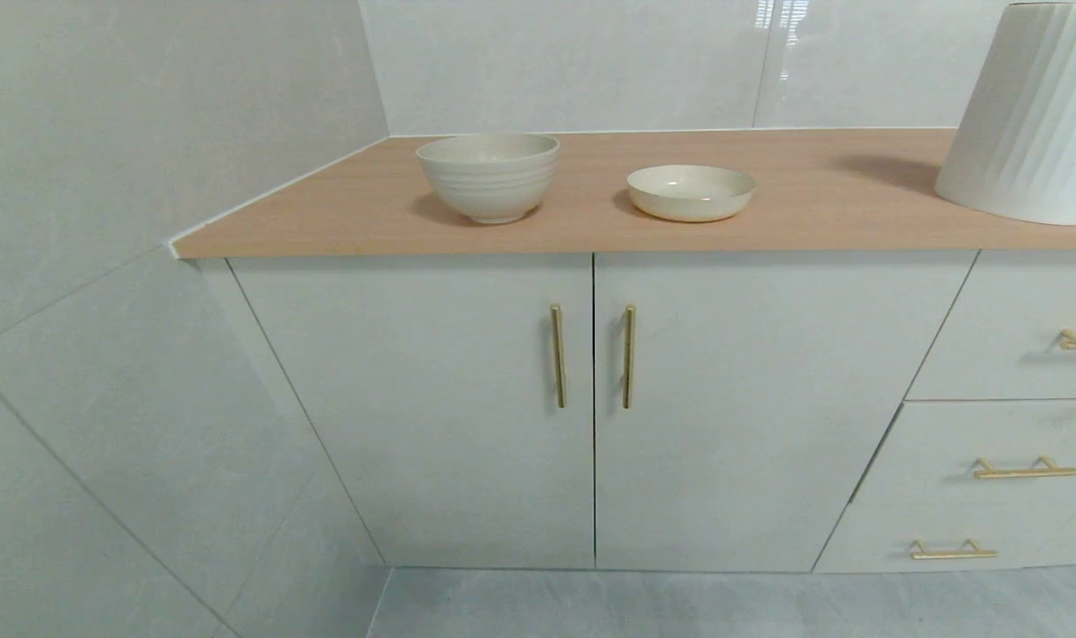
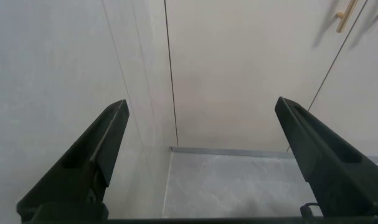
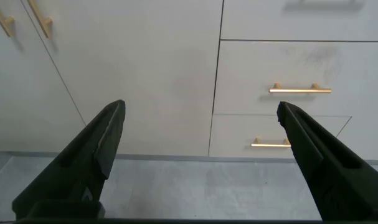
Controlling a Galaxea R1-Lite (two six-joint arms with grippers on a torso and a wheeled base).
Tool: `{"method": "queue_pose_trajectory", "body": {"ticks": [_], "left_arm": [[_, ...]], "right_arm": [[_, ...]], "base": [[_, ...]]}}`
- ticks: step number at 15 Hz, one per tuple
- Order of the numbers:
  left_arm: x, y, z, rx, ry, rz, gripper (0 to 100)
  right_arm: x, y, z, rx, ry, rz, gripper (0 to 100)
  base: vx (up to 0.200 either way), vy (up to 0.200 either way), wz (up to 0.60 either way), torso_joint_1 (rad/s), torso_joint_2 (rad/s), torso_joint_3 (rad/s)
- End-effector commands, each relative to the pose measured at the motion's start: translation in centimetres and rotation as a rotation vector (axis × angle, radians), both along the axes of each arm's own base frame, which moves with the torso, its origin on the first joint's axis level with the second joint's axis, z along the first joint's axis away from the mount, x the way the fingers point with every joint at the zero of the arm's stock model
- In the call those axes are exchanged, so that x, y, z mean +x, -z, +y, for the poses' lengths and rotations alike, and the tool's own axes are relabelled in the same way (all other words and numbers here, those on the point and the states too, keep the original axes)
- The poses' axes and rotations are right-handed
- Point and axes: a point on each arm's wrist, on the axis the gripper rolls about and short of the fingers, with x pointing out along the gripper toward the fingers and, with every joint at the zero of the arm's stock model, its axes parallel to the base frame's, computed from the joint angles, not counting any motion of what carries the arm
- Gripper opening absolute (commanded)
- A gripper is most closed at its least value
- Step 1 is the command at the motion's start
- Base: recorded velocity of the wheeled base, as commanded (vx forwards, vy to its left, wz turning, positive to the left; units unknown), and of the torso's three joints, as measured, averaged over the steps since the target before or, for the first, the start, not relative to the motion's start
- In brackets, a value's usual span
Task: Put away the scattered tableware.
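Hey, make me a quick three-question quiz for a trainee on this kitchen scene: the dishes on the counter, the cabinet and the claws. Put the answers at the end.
1. True or false: the ribbed bowl stands to the robot's left of the shallow dish.
2. The two cabinet doors under the countertop are: A) both shut, B) one ajar, C) both wide open.
3. Fill in the blank: the left claw and the right claw are both ____ and hold nothing.

Key: 1 true; 2 A; 3 open.
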Motion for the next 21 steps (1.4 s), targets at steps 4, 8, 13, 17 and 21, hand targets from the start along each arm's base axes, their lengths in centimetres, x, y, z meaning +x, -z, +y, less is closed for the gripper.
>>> {"method": "queue_pose_trajectory", "body": {"ticks": [4,8,13,17,21], "left_arm": [[0.0,0.0,0.0,0.000,-0.001,0.000,100],[0.0,0.0,0.0,0.000,-0.001,0.000,100],[0.0,0.0,0.0,0.000,-0.001,0.000,100],[0.0,0.0,0.0,0.000,-0.001,0.000,100],[0.0,0.0,0.0,0.000,-0.001,0.000,100]], "right_arm": [[-0.1,-0.3,0.0,0.002,-0.007,-0.014,100],[0.6,-9.2,0.5,0.062,-0.289,0.018,100],[12.6,-12.7,2.9,0.064,-0.664,0.422,100],[22.0,-11.6,10.1,0.063,-0.824,0.461,100],[27.6,-11.2,14.6,0.090,-0.871,0.484,100]], "base": [[0.000,0.000,0.00,0.000,0.00,0.000],[0.000,0.000,0.00,0.000,0.00,0.000],[0.000,0.000,0.00,0.000,0.00,0.000],[0.000,0.000,0.00,0.000,0.00,0.000],[0.000,0.000,0.00,0.000,0.00,0.000]]}}
